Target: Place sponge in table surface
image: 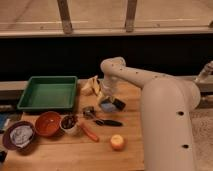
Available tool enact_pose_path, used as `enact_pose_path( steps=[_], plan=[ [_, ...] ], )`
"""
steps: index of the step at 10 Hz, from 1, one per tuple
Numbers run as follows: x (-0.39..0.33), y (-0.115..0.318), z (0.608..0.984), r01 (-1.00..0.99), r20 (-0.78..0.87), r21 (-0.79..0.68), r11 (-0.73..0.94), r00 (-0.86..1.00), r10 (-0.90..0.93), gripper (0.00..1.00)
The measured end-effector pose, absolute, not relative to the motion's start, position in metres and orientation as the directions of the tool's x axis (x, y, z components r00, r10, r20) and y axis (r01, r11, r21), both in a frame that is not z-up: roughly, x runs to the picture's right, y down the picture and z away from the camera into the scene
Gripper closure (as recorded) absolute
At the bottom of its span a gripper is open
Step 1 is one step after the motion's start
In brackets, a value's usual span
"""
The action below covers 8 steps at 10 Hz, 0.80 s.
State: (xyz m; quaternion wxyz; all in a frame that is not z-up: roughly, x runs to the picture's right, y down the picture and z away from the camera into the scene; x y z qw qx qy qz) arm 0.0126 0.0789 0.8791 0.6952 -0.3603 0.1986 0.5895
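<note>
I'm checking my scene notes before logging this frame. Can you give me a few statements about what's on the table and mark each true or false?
1. The green tray lies at the table surface's left rear. True.
2. The gripper is over the orange bowl. False: it is near the table's middle, by the sponge.
3. The apple sits inside the tray. False: it rests on the bare wood near the front.
4. A banana lies right of the tray. True.
</note>
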Motion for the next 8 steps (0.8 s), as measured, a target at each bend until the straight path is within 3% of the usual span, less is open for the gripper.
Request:
enact_pose_path(
  steps=[8],
  plan=[
    [0.153,0.070,0.889,-0.992,-0.691,0.034,-0.124,-0.113,0.714,1.00]
  ],
)
